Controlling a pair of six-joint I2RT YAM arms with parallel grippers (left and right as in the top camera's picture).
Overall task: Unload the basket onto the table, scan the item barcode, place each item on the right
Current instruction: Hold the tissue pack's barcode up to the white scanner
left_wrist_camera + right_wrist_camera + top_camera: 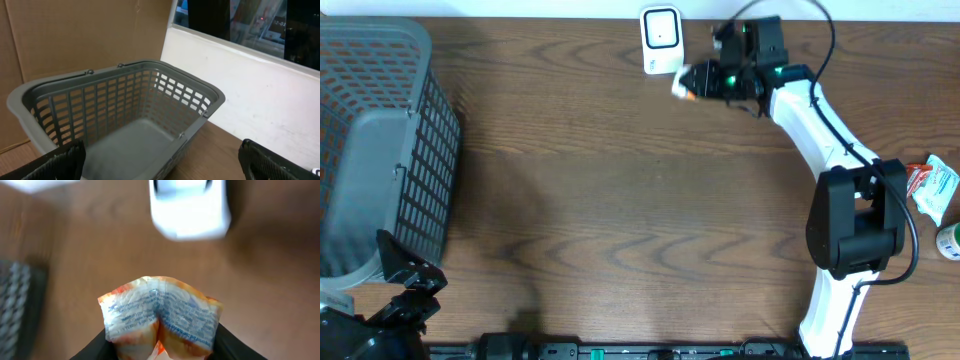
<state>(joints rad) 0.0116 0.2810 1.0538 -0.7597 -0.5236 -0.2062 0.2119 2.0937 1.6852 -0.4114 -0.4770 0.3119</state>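
Observation:
A white and orange snack packet [160, 312] with blue print is pinched between the black fingers of my right gripper [160, 350], which is shut on it. From overhead the packet [684, 84] sticks out left of the right gripper [705, 80], just below the white barcode scanner [661, 38] at the table's back edge. In the right wrist view the scanner [190, 210] looms blurred just beyond the packet. My left gripper [162, 167] is open at the front left, its two black fingertips [55, 165] far apart, facing the grey basket [30, 102].
The grey plastic basket [430, 120] stands at the left edge of the table. A red packet, a pale blue-and-white packet [932, 185] and a small white-and-green item [950, 240] lie at the right edge. The right arm's base [755, 351] stands at the front right.

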